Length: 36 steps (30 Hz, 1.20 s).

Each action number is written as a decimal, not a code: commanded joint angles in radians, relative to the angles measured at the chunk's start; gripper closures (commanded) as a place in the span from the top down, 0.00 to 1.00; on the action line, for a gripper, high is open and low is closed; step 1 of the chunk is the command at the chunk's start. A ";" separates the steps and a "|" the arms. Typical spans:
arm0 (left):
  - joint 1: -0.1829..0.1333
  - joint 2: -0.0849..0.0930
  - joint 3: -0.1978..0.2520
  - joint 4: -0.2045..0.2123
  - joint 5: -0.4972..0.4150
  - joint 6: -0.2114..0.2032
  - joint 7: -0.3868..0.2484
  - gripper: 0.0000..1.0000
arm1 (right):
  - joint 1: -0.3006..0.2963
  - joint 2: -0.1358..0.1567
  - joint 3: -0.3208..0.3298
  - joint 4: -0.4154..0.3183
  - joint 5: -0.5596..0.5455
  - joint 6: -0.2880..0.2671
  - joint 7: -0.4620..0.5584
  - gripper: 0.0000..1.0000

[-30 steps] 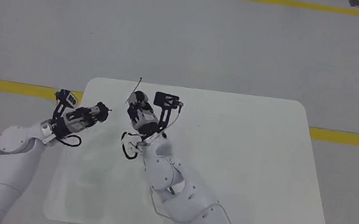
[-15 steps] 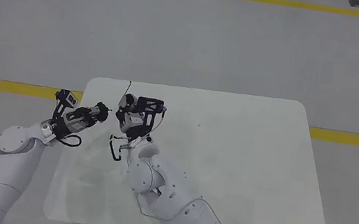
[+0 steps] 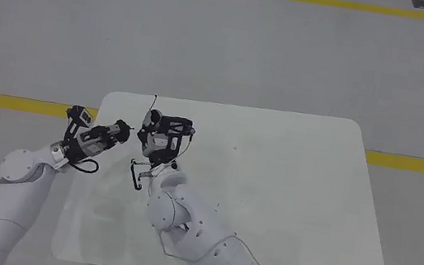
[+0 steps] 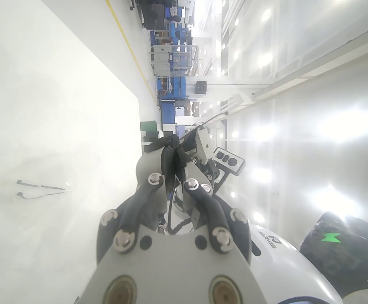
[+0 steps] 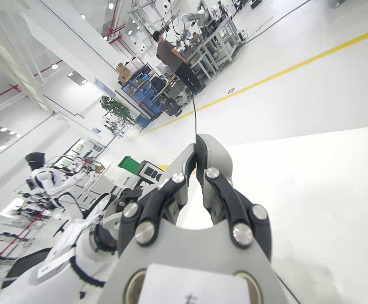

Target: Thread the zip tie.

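While right gripper (image 5: 197, 152) is clamped on zip tie (image 5: 195, 118), the tie's thin black tail sticks up past the tips, over far left part of bench (image 3: 286, 194). Left gripper (image 4: 172, 149) sits just beside it w/ fingers together; can't tell if it holds anything.

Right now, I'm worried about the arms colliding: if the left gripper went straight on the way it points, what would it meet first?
Most likely the right gripper, shut on the zip tie, just ahead of the left gripper; the gap between them is hard to judge.
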 commanded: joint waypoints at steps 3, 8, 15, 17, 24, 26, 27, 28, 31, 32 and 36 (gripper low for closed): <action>0.001 0.000 0.003 0.000 -0.002 -0.003 0.015 0.00 | 0.020 -0.006 -0.034 0.022 0.018 0.031 -0.034 0.00; 0.001 0.001 0.002 0.000 -0.004 -0.006 0.022 0.00 | 0.034 -0.010 -0.045 0.048 0.037 0.031 -0.048 0.00; 0.001 0.001 0.002 0.000 -0.004 -0.006 0.022 0.00 | 0.028 -0.006 -0.046 0.044 0.010 0.017 -0.047 0.00; 0.001 0.001 0.002 0.000 -0.004 -0.006 0.022 0.00 | 0.023 -0.004 -0.048 0.041 0.005 0.003 -0.050 0.00; 0.001 0.001 0.002 0.000 -0.004 -0.006 0.022 0.00 | 0.034 -0.007 -0.066 0.063 0.017 -0.015 -0.066 0.00; 0.001 0.001 0.002 0.000 -0.004 -0.006 0.022 0.00 | 0.040 -0.009 -0.073 0.073 0.024 -0.017 -0.067 0.00; 0.001 0.001 0.002 0.000 -0.004 -0.006 0.022 0.00 | 0.044 -0.011 -0.077 0.080 0.029 -0.020 -0.071 0.00; 0.001 0.001 0.002 0.000 -0.004 -0.006 0.022 0.00 | 0.047 -0.012 -0.080 0.085 0.033 -0.022 -0.075 0.00; 0.001 0.001 0.002 0.000 -0.004 -0.006 0.022 0.00 | 0.057 -0.016 -0.090 0.106 0.045 -0.025 -0.085 0.00; 0.001 0.001 0.002 0.000 -0.004 -0.006 0.022 0.00 | 0.060 -0.017 -0.092 0.110 0.049 -0.025 -0.088 0.00; 0.001 0.001 0.002 0.000 -0.004 -0.006 0.022 0.00 | 0.070 -0.021 -0.100 0.130 0.066 -0.023 -0.101 0.00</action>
